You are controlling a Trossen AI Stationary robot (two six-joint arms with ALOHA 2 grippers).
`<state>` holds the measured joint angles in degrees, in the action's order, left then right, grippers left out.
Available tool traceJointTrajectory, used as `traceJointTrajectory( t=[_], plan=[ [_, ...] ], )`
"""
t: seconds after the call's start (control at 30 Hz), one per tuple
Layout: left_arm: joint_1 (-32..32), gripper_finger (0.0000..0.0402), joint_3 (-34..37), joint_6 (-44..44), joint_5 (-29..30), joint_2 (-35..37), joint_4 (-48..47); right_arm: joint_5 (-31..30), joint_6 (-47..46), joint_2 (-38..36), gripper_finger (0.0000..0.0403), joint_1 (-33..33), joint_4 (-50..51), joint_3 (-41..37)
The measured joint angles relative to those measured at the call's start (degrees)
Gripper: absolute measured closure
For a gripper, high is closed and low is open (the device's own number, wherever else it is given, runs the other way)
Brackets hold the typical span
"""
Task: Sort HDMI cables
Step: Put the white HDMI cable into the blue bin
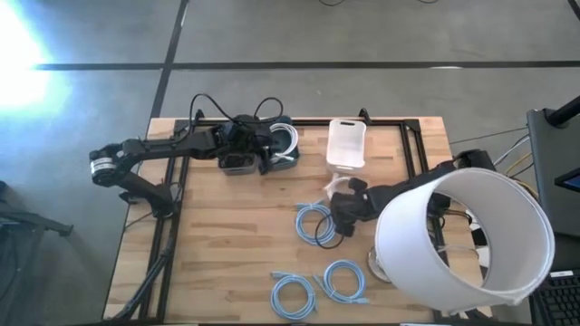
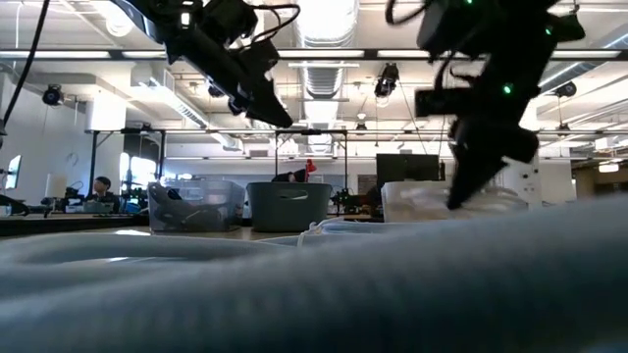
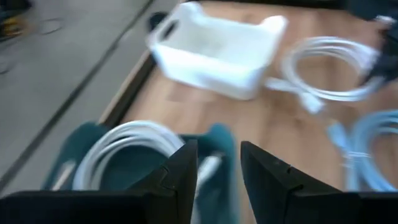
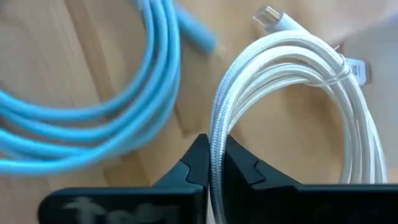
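While the left end effector (image 1: 272,145) hangs over the dark teal bin (image 1: 288,159) at the back of the pale wooden counter (image 1: 217,244), its two dark fingers (image 3: 186,168) stand apart with nothing between them. A white coiled HDMI cable (image 3: 124,146) lies inside that bin, directly beneath the fingers. Just to the right sits a white plastic rectangular tub (image 1: 346,142), also against the back edge. Below it, near the counter's middle, the right end effector (image 1: 337,195) is pinched together on a strand of a second white braided cable coil (image 4: 292,93), which rests on the wood. Beside it lies a light blue cable coil (image 1: 313,217) with a black cable loop (image 1: 324,237) touching its lower edge. Two more light blue coils (image 1: 294,293) rest near the front edge, side by side but apart, the other (image 1: 344,279) slightly farther right. At the far right, a large white cylindrical shade (image 1: 471,235) covers part of the right arm.
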<state>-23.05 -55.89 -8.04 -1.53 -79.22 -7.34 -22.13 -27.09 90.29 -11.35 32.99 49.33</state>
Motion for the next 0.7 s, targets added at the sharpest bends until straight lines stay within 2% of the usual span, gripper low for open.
traceJointTrajectory(
  t=[0.13, 0.27, 0.4, 0.47, 0.6, 0.7],
  plan=[
    [1.00, 0.0275, 0.11, -1.62, -5.21, 0.00, 0.28, -4.46, 5.31, -0.93, 0.0387, 0.01, -2.10, 3.20],
    [3.08, 0.0275, 2.27, -5.96, -9.34, 0.00, 3.39, -4.91, 13.08, -0.79, 0.0388, 0.40, -8.05, 6.22],
    [6.53, 0.0275, 4.65, -15.45, -15.36, -0.02, 6.43, -4.80, 20.58, -0.66, 0.0388, 1.86, -15.03, 7.79],
    [8.39, 0.0275, 5.88, -20.19, -16.58, -0.02, 8.32, -4.68, 22.73, -0.66, 0.0389, 2.96, -17.72, 8.08],
    [11.52, 0.0275, 7.32, -27.00, -14.31, -0.16, 10.56, -3.43, 25.96, -0.66, 0.0389, 6.06, -21.62, 8.28],
    [12.94, 0.0275, 7.51, -29.61, -6.70, -0.24, 11.00, 4.09, 27.10, -0.66, 0.0389, 9.38, -23.32, 8.17]
  ],
)
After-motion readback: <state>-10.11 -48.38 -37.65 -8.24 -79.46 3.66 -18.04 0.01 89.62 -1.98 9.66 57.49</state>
